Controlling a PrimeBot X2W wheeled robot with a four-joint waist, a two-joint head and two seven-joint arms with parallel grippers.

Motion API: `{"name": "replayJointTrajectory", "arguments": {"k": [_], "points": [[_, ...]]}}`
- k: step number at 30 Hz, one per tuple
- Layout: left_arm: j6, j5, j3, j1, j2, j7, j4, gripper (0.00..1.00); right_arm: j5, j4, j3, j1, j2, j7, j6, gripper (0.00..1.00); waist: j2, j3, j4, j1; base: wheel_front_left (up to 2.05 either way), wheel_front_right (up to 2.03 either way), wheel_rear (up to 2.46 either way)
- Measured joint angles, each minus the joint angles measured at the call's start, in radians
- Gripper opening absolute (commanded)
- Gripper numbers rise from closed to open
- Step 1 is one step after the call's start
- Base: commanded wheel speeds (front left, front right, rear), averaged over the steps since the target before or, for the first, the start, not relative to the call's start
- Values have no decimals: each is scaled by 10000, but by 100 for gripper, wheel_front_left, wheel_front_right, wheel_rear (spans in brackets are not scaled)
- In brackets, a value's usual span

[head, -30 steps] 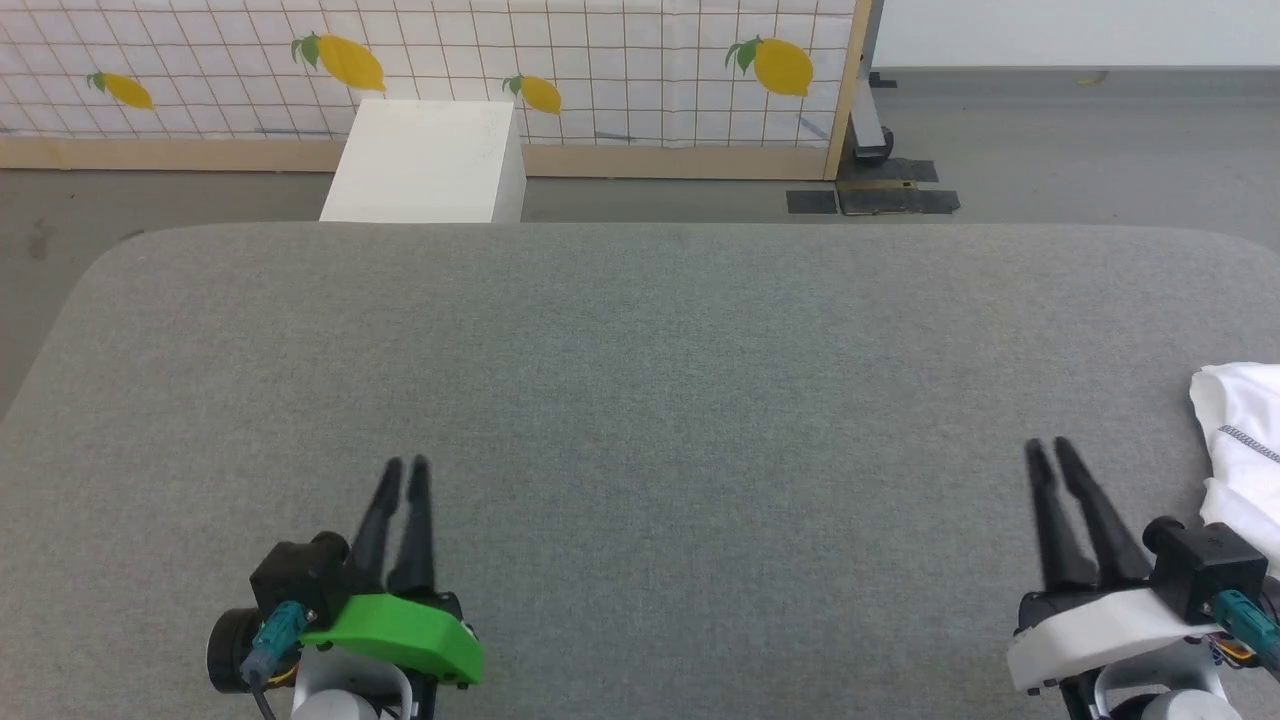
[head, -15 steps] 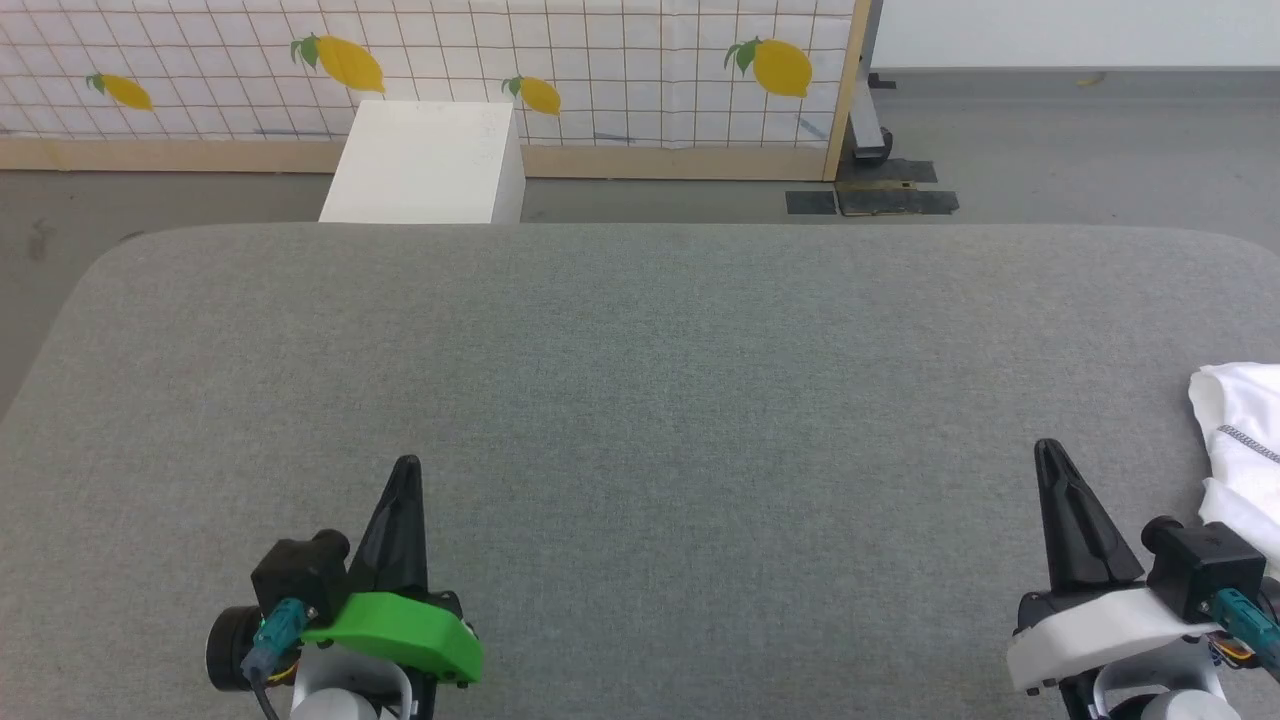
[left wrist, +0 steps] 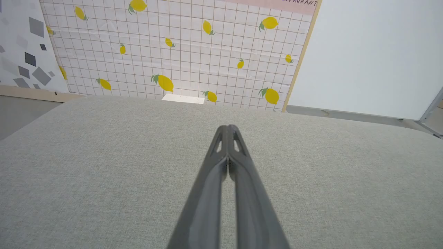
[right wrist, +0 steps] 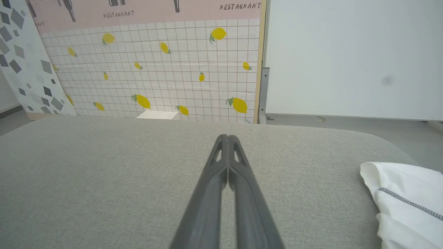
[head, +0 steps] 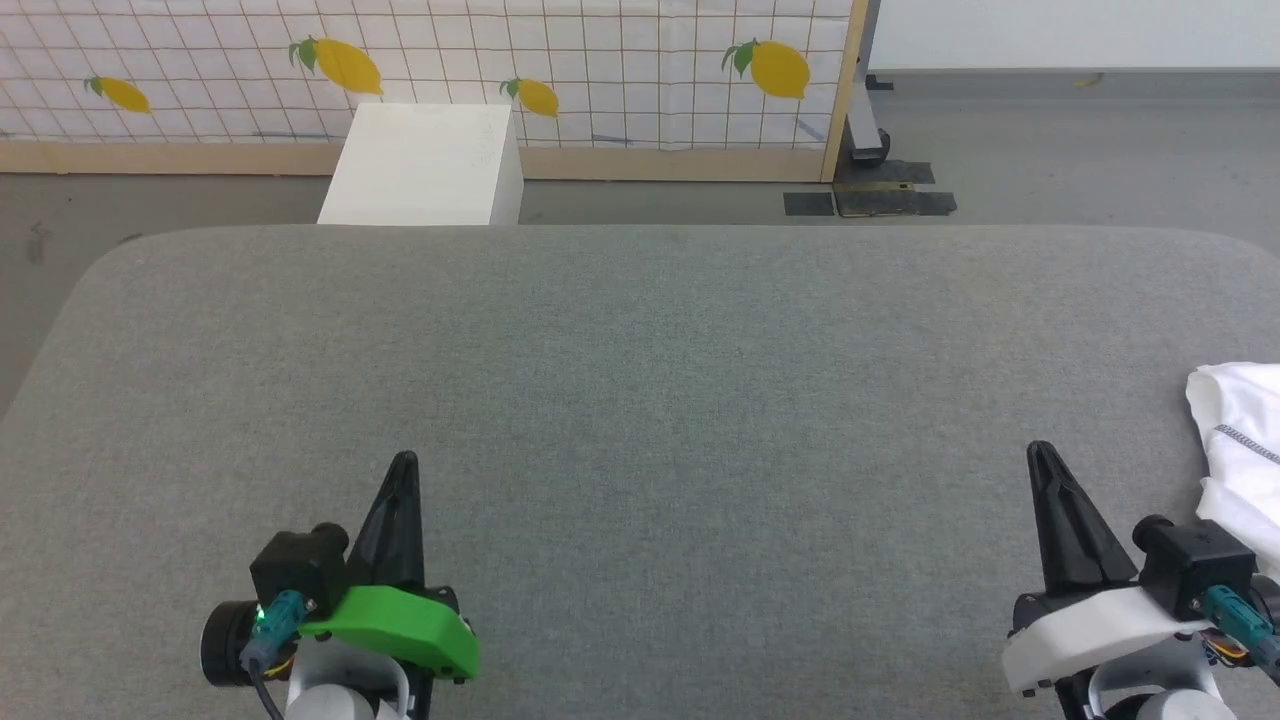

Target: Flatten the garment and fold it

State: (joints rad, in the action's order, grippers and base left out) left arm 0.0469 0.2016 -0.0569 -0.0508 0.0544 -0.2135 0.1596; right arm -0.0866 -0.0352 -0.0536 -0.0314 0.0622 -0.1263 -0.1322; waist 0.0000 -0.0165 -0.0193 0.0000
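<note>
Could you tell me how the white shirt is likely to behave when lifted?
The shirt lies bunched in soft folds, so it will probably droop limply from wherever it is pinched. Its fabric looks thin, so it is likely light. On the cloth-covered table it may drag rather than slide.

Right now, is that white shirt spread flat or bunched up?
Bunched up: the garment lies in rumpled folds at the right edge of the table.

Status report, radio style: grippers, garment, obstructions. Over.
Left gripper shut, empty. Right gripper shut, empty. Garment bunched, untouched, right edge of grey surface. Nothing between right gripper and garment.
</note>
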Motion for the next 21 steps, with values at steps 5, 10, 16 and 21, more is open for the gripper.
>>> {"name": "replayJointTrajectory", "arguments": {"k": [5,10,16,21], "points": [[-54,-77,27,1,0,104,-75,0,44,10,25,2,0,52,0,0,0,8,9,0,0,0,0],[-58,-272,54,3,0,194,-140,0,86,25,50,3,-2,119,0,0,0,16,19,0,0,0,0],[-84,-351,81,6,0,288,-238,0,148,42,84,5,-6,203,0,0,0,26,30,0,0,0,0],[-96,-447,104,13,0,385,-316,0,167,52,109,6,-8,247,0,0,0,33,39,0,0,0,0]]}}
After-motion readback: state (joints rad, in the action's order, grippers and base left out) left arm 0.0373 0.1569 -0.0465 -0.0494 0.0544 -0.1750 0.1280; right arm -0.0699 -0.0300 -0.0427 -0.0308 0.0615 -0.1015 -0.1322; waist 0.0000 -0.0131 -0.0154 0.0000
